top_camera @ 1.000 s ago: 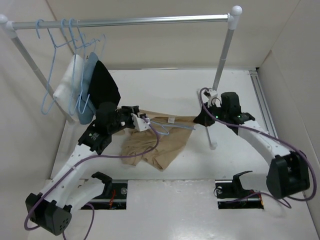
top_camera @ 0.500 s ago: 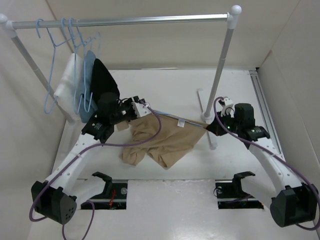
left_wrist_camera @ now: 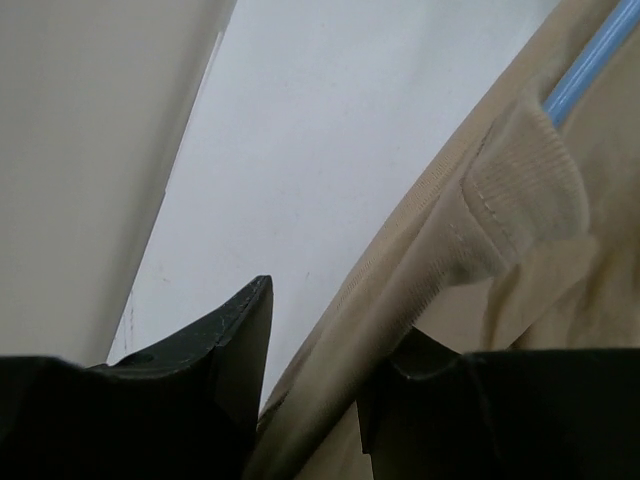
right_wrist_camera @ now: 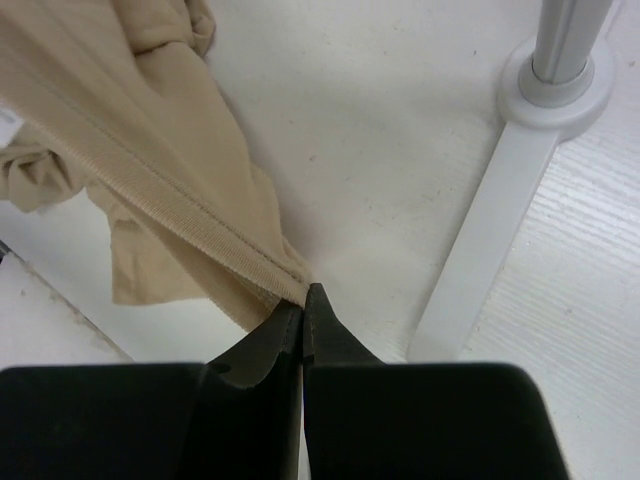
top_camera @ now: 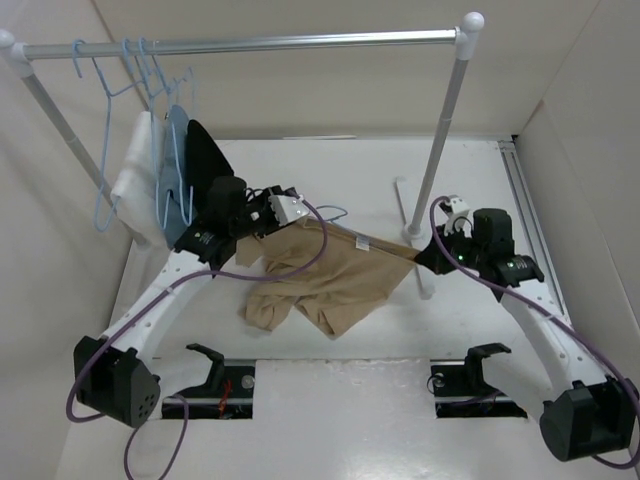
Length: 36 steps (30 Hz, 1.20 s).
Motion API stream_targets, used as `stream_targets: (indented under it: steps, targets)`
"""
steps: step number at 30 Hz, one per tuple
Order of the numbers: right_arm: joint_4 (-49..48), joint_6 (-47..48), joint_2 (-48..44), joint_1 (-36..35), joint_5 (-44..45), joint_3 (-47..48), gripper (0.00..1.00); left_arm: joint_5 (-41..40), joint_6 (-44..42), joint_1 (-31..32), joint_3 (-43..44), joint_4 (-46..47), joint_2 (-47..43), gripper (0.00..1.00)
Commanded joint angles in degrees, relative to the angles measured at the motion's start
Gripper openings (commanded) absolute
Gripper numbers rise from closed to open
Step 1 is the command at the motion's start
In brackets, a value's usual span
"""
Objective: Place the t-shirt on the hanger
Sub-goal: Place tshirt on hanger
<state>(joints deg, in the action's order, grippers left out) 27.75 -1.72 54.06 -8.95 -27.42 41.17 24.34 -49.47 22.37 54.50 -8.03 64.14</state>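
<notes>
The tan t-shirt is stretched in a taut line between my two grippers, and its body sags onto the table below. My left gripper is shut on the shirt's ribbed neck band. The light-blue wire hanger pokes out of that band, and its hook shows beside the left gripper; part of its bar shows along the neckline, and the remainder of the hanger is hidden inside the cloth. My right gripper is shut on the shirt's ribbed edge, with the jaws pinched together at the tip.
The silver rail spans the back. Its right post and white foot stand close beside my right gripper. White, light-blue and black garments and spare blue hangers hang at the left.
The left gripper moved back and a little right, and the right gripper moved right past the post. The shirt is still pulled taut between them.
</notes>
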Motion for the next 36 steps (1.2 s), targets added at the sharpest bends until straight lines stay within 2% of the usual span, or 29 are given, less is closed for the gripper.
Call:
stream_targets:
  steps: [1,4,6,9,12,14,15,17,19,22,28,34,36]
  targets:
    - [2.58,2.86,-2.55,0.08,0.98,3.74,0.0,-7.37,-3.78,-0.32,3.42,0.39,0.2,0.0]
    - [-1.19,3.47,-1.95,-4.57,-3.58,6.72,0.0,-7.37,-4.49,3.89,4.03,-0.23,0.81,0.0]
    - [-4.96,2.69,0.24,-10.1,-4.48,9.36,0.0,-5.37,-2.75,5.66,4.03,0.29,0.81,0.0]
    - [-8.58,2.16,2.97,-17.82,-4.48,13.13,0.0,2.63,4.62,5.67,4.56,2.48,0.81,0.0]
    - [-10.95,2.16,4.11,-20.66,-2.3,16.21,0.0,7.12,11.39,5.67,5.61,4.6,0.81,0.0]
    - [-9.74,2.16,4.12,-20.67,-0.54,17.63,0.0,10.1,12.3,5.67,5.62,4.6,0.29,0.0]
    - [-8.6,3.03,4.12,-20.67,2.08,18.33,0.16,10.99,13.17,5.67,4.92,4.6,0.28,0.0]
    - [-3.86,6.89,4.12,-20.67,4.47,20.79,0.42,12.14,15.8,4.88,4.39,5.83,0.28,0.0]
    - [-0.34,9.35,3.6,-20.67,8.33,23.85,0.61,13.62,18.26,3.12,3.86,7.58,-0.24,0.0]
    - [3.28,13.66,2.98,-20.67,10.19,26.94,0.72,14.86,21.35,2.5,3.16,9.61,-0.24,0.0]
    - [-0.05,17.79,2.27,-22.43,10.19,29.23,0.8,18.37,24.77,2.5,2.45,14.09,-0.24,0.0]
    - [-4.8,19.56,8.15,-24.26,4.31,27.65,0.8,20.22,28.29,1.98,2.45,17.08,-0.24,0.0]
    - [-5.59,19.56,9.83,-25.32,3.6,27.65,0.76,20.22,28.91,1.36,1.93,17.69,-0.24,0.0]
